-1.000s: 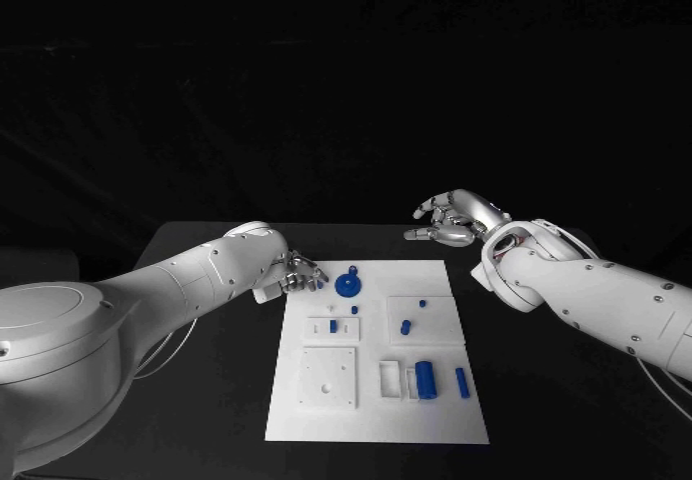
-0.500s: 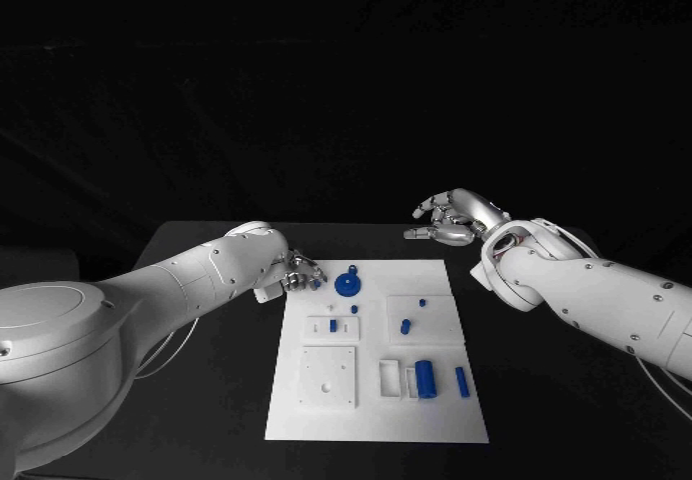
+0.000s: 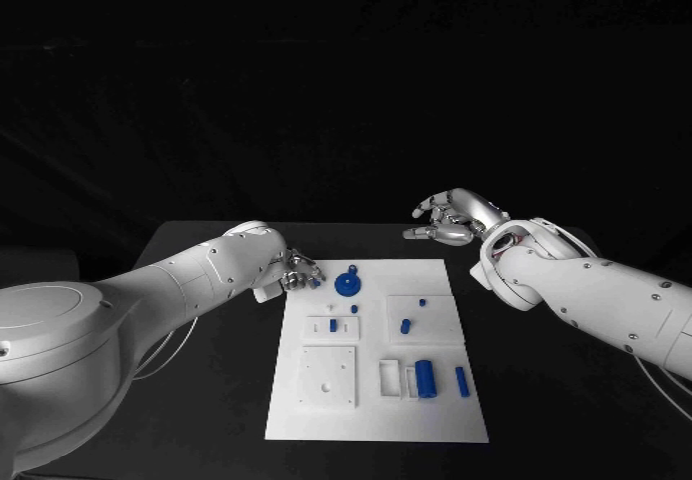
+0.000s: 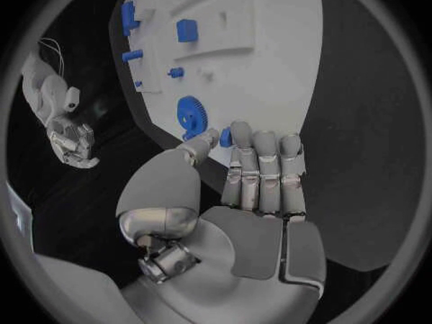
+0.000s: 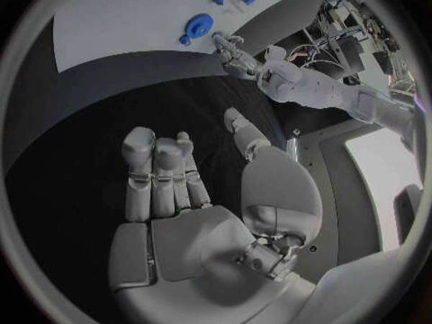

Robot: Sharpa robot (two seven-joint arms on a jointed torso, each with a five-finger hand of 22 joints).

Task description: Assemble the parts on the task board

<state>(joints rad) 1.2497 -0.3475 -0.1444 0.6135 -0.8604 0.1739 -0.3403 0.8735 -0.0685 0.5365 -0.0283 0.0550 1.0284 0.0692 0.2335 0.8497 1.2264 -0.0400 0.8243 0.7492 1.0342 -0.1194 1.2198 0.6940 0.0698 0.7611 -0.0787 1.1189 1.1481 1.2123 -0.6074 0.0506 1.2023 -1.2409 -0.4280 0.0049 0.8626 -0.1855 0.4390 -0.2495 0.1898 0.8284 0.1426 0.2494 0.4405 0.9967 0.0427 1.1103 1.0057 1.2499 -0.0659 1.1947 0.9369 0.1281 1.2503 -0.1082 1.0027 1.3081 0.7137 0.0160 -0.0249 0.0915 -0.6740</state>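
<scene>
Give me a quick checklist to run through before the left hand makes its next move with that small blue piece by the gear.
1. Left hand has a small blue part between thumb and finger, not yet closed on it: ok.
2. Blue gear beside that hand is seated on the board: cannot tell.
3. Right hand is clear of the board, over the far table: ok.
4. Right hand is empty, fingers loosely curled: ok.
5. Other blue parts lie on the board: ok.
</scene>
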